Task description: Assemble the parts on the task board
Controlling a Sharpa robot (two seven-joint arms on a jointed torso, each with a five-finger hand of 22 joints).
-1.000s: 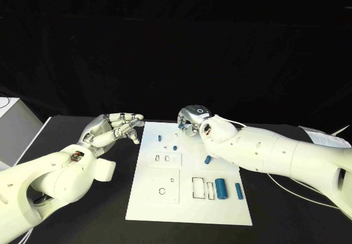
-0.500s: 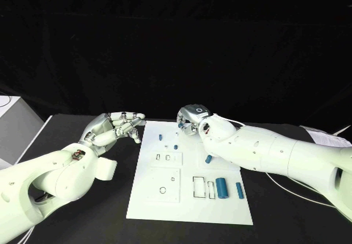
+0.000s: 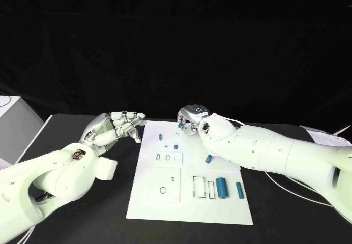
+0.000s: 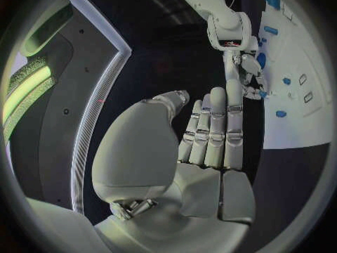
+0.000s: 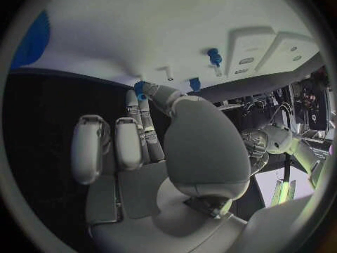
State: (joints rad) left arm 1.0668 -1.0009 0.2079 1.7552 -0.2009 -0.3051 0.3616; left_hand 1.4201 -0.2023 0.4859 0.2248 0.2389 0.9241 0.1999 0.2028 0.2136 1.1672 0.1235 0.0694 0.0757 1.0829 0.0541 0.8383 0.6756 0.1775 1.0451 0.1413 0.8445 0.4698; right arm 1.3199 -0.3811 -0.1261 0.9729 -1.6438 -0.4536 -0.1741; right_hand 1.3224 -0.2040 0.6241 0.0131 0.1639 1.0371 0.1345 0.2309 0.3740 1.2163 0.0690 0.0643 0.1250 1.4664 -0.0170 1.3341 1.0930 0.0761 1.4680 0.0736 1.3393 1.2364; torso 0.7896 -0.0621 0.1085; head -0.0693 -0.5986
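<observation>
Task board (image 3: 192, 203) matt white; parts (image 3: 221, 188) smooth blue plastic; table (image 3: 88, 223) matt black.

You see the white task board (image 3: 192, 203) lying flat mid-table, with small blue parts (image 3: 221, 188) scattered on it, three near its right edge.

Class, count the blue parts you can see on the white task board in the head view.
5: two at the far end, one mid-right, two near-right. The right hand may hide more.

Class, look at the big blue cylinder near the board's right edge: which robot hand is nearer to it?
Right. The right hand is down at the board's far end, beyond the cylinder; the left hand sits off the task board's left edge.
</observation>
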